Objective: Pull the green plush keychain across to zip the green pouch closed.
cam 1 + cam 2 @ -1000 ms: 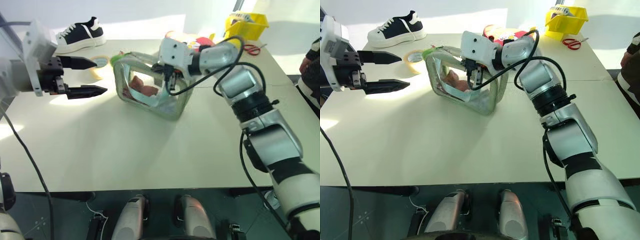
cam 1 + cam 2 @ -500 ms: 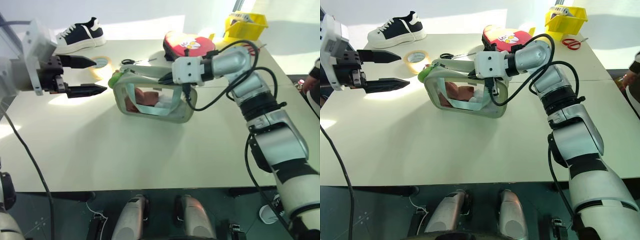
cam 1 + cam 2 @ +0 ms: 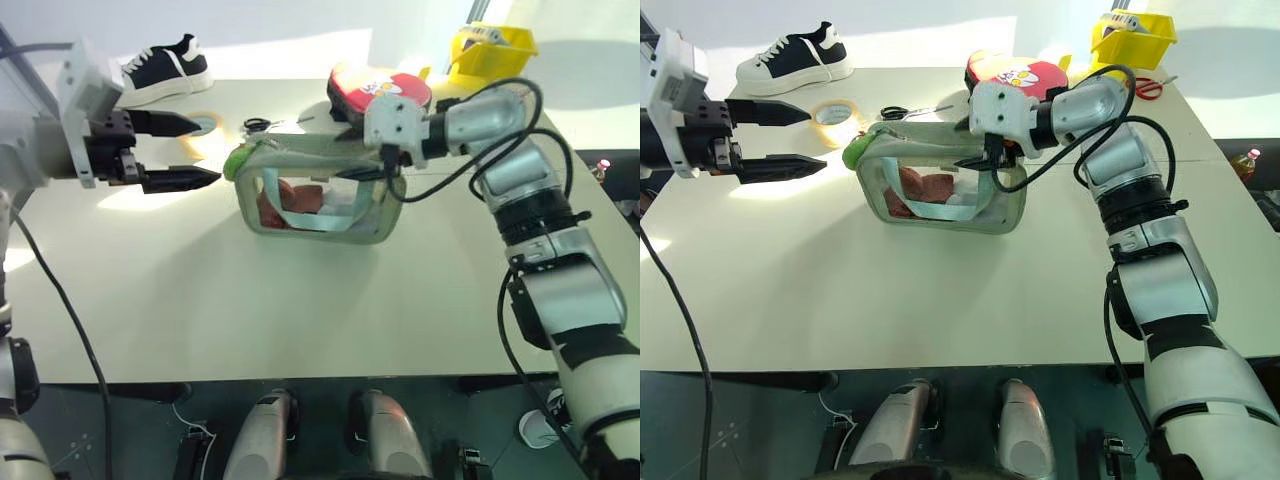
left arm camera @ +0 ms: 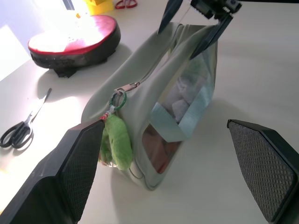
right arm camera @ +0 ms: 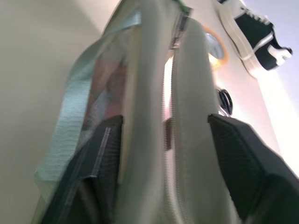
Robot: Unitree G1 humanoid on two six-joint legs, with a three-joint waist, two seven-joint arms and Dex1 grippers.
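The green pouch (image 3: 312, 203) stands upright mid-table, lengthwise across my view, with reddish contents behind its clear side. The green plush keychain (image 3: 232, 162) hangs from the zipper pull at its left end, also seen in the left wrist view as the keychain (image 4: 117, 140). My left gripper (image 3: 203, 151) hovers open just left of the keychain, apart from it. My right gripper (image 3: 985, 156) is at the pouch's right end, open, its fingers (image 5: 243, 158) straddling the top. Between them the zipper (image 5: 166, 107) gapes.
Behind the pouch lie black scissors (image 3: 262, 124), a tape roll (image 3: 205, 125) and a red round case (image 3: 381, 88). A black-and-white sneaker (image 3: 160, 65) sits far left, a yellow bin (image 3: 492, 48) and red scissors (image 3: 1148, 88) far right.
My right gripper swung the pouch's right end to the right, turning the pouch crosswise, then opened its fingers from shut. The left gripper stayed put and open.
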